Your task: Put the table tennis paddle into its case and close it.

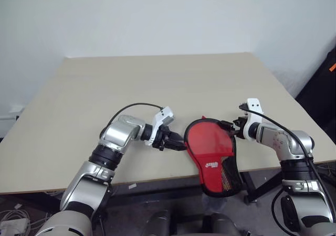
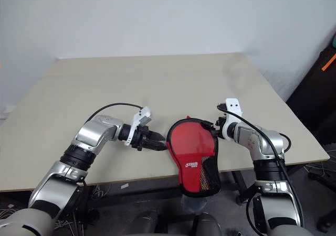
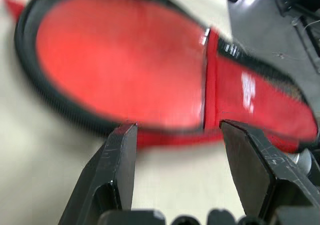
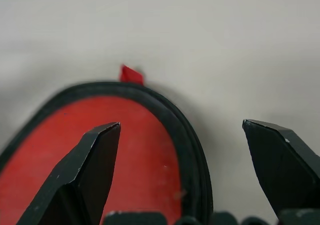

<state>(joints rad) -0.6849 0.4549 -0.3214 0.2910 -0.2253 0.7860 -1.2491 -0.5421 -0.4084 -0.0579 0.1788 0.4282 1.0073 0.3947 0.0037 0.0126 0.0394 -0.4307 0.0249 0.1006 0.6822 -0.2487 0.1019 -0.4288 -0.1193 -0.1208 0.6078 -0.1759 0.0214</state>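
Observation:
The case [image 1: 210, 147] lies at the table's front edge, a red paddle shape with a black rim and black mesh at its narrow end, which hangs over the edge. A small red tab sticks out at its round end [image 4: 131, 75]. The table tennis paddle is hidden; I cannot tell it apart from the red face of the case. My left gripper [image 1: 181, 141] is open at the case's left rim, its tips just short of the black edge [image 3: 75, 112]. My right gripper [image 1: 231, 127] stands wide open over the case's right rim, with one finger [image 4: 85, 170] above the red face.
The light wooden table [image 1: 157, 84] stretches away behind the case. A black object [image 1: 320, 89] stands off the table's right side. Cables and a white plug strip [image 1: 13, 225] lie on the floor at the lower left.

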